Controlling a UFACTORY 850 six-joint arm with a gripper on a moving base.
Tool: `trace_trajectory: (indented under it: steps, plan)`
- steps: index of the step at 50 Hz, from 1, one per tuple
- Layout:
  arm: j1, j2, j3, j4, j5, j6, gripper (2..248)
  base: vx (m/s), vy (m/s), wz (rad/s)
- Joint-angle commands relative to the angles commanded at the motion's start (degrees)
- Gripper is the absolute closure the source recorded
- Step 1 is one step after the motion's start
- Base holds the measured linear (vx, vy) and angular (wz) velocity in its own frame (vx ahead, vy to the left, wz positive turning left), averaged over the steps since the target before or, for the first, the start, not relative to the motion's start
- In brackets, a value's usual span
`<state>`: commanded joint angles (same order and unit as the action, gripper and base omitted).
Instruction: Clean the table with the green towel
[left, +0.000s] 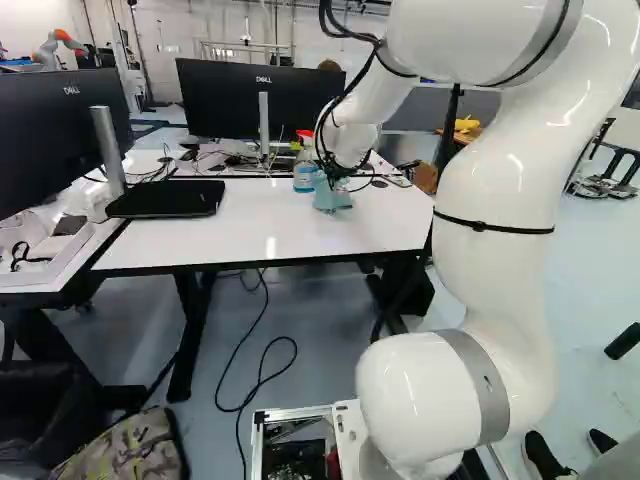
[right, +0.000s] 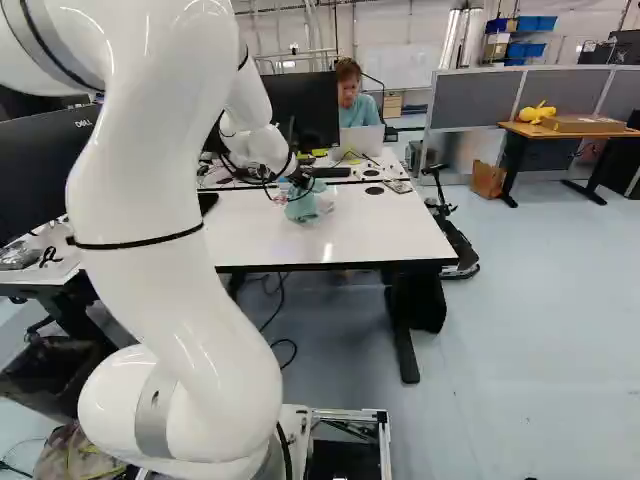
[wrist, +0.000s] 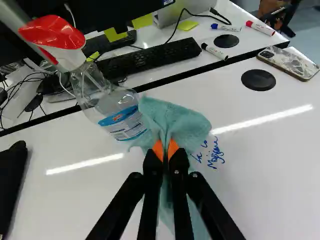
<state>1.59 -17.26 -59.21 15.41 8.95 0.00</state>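
The gripper (left: 335, 180) hangs above the white table (left: 200, 245), well out ahead of the base. In the wrist view the gripper (wrist: 166, 152) is shut on the green towel (wrist: 175, 122), whose cloth is pinched between the orange pads and spreads ahead of and beneath the fingers. In the right base view the towel (right: 301, 206) hangs at the tabletop; whether it touches cannot be told. Blue handwriting (wrist: 212, 154) shows on the white surface right beside the towel.
A spray bottle (wrist: 117, 107) stands close beside the towel. Beyond lie a keyboard (wrist: 150, 57), markers (wrist: 215, 51) and a phone (wrist: 290, 62). Monitors (left: 255, 100) stand at the back and left. A closed black laptop-like item (left: 165, 198) lies at the table's left.
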Motion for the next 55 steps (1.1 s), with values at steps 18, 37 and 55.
trace_trajectory:
  steps: [18,37,55]
  plan:
    - [0.00,-1.87,-0.23,0.00,0.00,0.00,219,0.000,0.000,0.000]
    - [0.02,-3.19,0.92,0.00,0.00,0.00,219,0.000,0.000,0.000]
    - [0.07,-2.15,3.87,0.00,0.00,0.00,219,0.000,0.000,0.000]
